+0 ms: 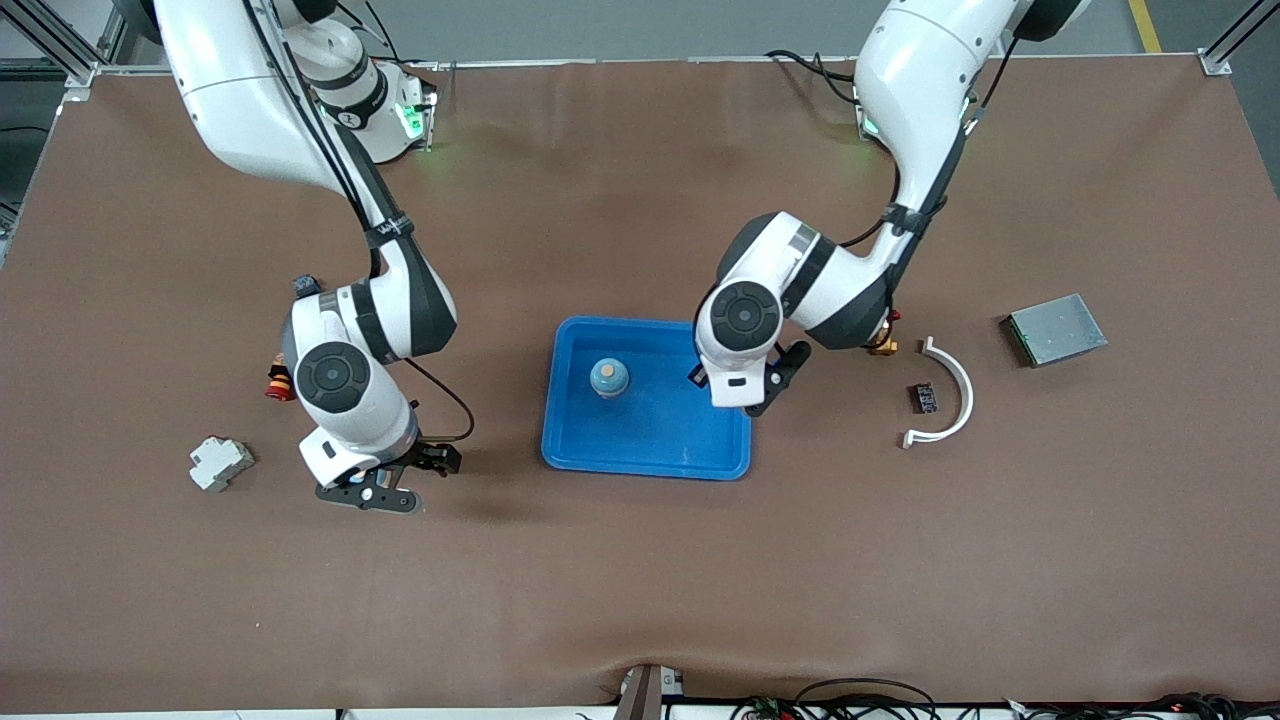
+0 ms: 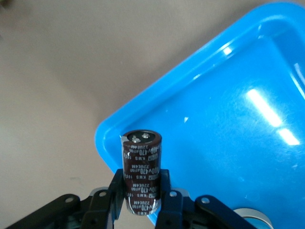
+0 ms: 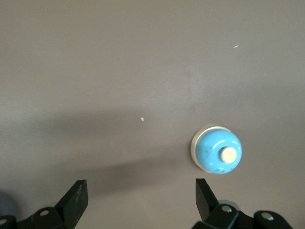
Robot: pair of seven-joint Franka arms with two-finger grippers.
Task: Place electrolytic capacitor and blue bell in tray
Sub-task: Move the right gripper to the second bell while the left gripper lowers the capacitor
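Note:
The bright-blue tray (image 1: 570,440) lies mid-table and also shows in the left wrist view (image 2: 228,119). My left gripper (image 1: 742,398) hangs over the tray's edge toward the left arm's end. It is shut on a dark brown electrolytic capacitor (image 2: 141,167), held on its side over a tray corner. The blue bell (image 3: 217,150), with a cream button, sits on the brown table. My right gripper (image 3: 140,195) is open and empty above the table, with the bell beside one fingertip (image 3: 204,191), not between the two. In the front view that gripper (image 1: 375,490) hides most of the bell.
A small blue round object with a tan top (image 1: 609,378) stands in the tray. A white curved piece (image 1: 961,377), a small black part (image 1: 926,398) and a grey metal box (image 1: 1055,328) lie toward the left arm's end. A grey-white block (image 1: 220,463) lies toward the right arm's end.

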